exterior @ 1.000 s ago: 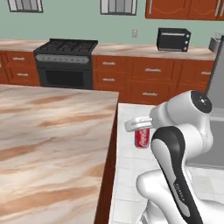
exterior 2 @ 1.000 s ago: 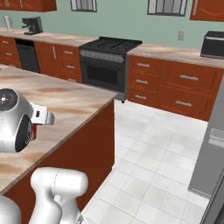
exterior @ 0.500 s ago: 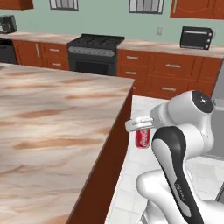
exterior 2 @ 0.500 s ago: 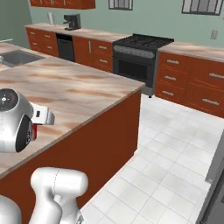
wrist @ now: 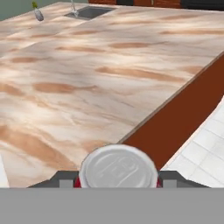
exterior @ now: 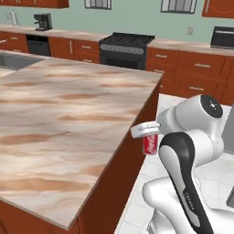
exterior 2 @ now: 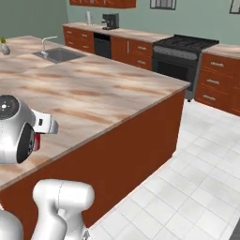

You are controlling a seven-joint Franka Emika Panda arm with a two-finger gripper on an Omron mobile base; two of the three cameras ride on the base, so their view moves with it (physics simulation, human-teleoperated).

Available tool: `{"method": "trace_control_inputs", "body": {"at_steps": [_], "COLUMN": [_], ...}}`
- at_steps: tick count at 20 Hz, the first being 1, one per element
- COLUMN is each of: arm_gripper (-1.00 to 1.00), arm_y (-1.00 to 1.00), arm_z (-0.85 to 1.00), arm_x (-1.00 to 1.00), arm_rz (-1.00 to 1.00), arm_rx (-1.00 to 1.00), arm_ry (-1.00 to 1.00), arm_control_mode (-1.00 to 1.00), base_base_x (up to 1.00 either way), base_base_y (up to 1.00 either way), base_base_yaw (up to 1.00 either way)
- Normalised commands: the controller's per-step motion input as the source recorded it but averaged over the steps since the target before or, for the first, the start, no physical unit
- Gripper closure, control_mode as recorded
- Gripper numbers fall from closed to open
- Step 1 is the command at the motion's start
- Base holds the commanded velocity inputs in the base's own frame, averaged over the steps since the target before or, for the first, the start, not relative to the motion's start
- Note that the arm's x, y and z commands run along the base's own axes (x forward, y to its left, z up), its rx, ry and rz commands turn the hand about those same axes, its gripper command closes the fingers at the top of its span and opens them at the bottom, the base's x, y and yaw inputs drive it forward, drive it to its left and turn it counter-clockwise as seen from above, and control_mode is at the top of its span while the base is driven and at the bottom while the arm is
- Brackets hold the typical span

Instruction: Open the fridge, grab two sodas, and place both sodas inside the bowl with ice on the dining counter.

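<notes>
A red soda can (exterior: 150,144) with white lettering hangs upright beside the corner of the dining counter (exterior: 68,123), above the floor. My gripper (exterior: 150,140) is shut on it, just in front of the arm's white elbow. In the right base view the can (exterior 2: 35,143) peeks out red under the gripper (exterior 2: 39,137). The hand view looks down on the can's silver top (wrist: 118,168), held between the dark fingertips (wrist: 61,179), with the marbled counter (wrist: 87,78) stretching ahead. A grey strip of the fridge (exterior: 229,130) shows at the right edge. The bowl is out of view.
A sink (exterior 2: 58,55) is set in the counter's far end, with a small vase (exterior 2: 4,47) beyond it. A black stove (exterior: 125,43), a coffee maker (exterior: 42,21) and a toaster oven (exterior: 224,37) line the back wall. White tiled floor (exterior 2: 201,178) lies to the right.
The whole picture has shifted: the base has moved, so the counter now spreads wider and the sink has come into view. The can stays in the shut gripper.
</notes>
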Motion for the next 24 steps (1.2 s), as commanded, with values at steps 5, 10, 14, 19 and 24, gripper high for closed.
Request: {"method": "trace_control_inputs", "body": {"at_steps": [5,10,14,19,24], "arm_gripper": [1.0,1.0,1.0,1.0,1.0], "arm_y": [0.0,0.0,0.0,0.0,0.0], "arm_z": [0.0,0.0,0.0,0.0,0.0], "arm_x": [0.0,0.0,0.0,0.0,0.0], "arm_rz": [0.0,0.0,0.0,0.0,0.0], "arm_rx": [0.0,0.0,0.0,0.0,0.0], "arm_ry": [0.0,0.0,0.0,0.0,0.0], "arm_control_mode": [1.0,1.0,1.0,1.0,1.0], "base_base_x": [-0.89,-0.87,-0.15,0.44,0.41], "base_base_y": [0.51,0.57,0.9,1.0,1.0], "base_base_yaw": [0.22,0.2,0.09,0.0,-0.04]}}
